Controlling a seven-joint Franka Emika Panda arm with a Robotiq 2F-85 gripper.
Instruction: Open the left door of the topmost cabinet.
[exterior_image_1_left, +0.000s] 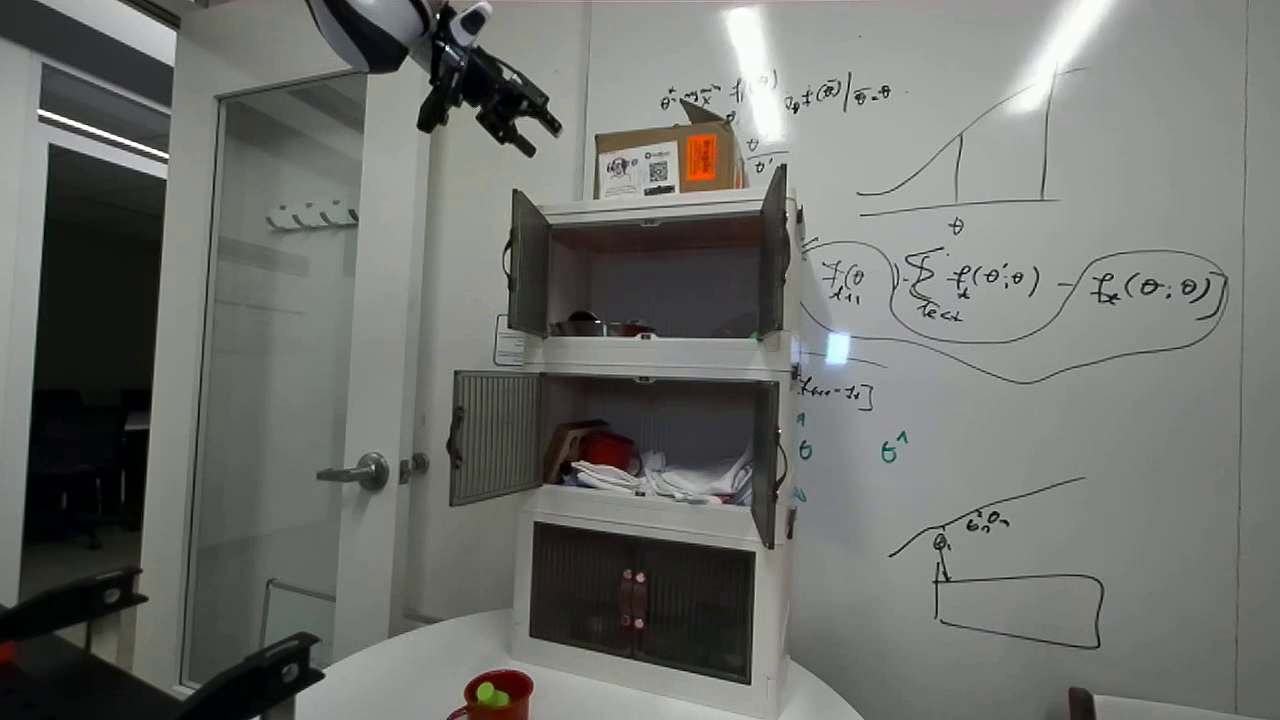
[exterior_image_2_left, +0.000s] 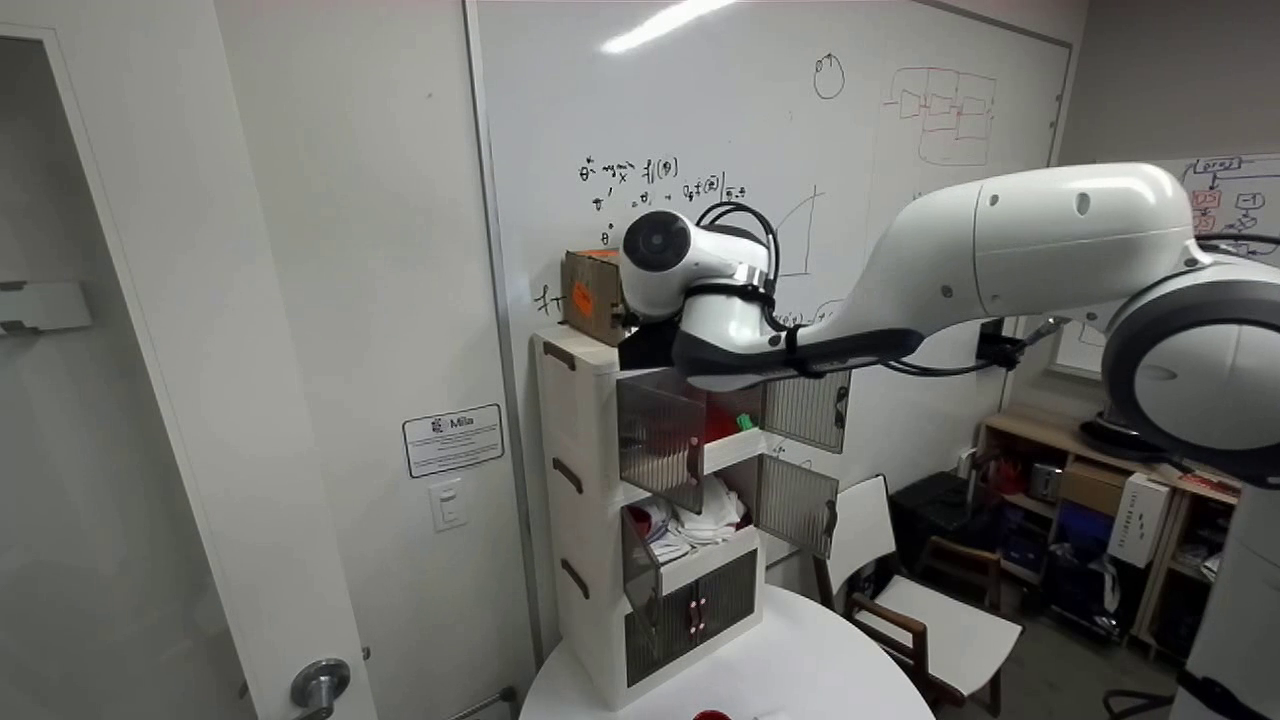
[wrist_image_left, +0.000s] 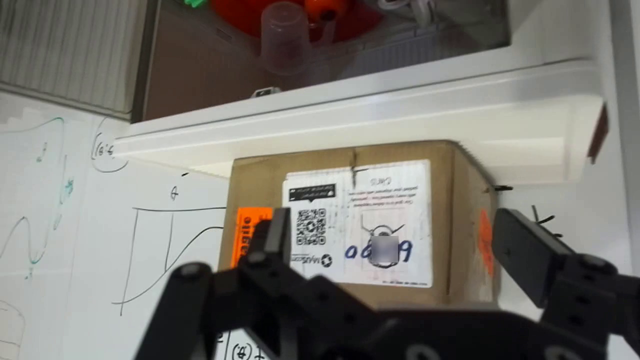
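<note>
The topmost cabinet (exterior_image_1_left: 645, 350) is white with a dark grey interior and tops a stack of units. Its left door (exterior_image_1_left: 530, 265) stands swung open, a dark handle on its outer face; it also shows open in an exterior view (exterior_image_2_left: 660, 440). The right door (exterior_image_1_left: 774, 255) is open too. My gripper (exterior_image_1_left: 540, 138) is above and to the left of the cabinet, apart from both doors. In the wrist view my gripper (wrist_image_left: 392, 220) has its fingers wide apart with nothing between them. The cabinet's front edge (wrist_image_left: 360, 102) shows there upside down. The left door is not clearly visible there.
A cardboard box (exterior_image_1_left: 665, 160) sits on top of the cabinet. The middle unit's doors (exterior_image_1_left: 495, 437) are open, with white cloths (exterior_image_1_left: 695, 475) inside. The bottom unit's doors (exterior_image_1_left: 640, 600) are shut. A red cup (exterior_image_1_left: 500, 690) stands on the round table (exterior_image_1_left: 420, 660). A chair (exterior_image_2_left: 940, 620) stands nearby.
</note>
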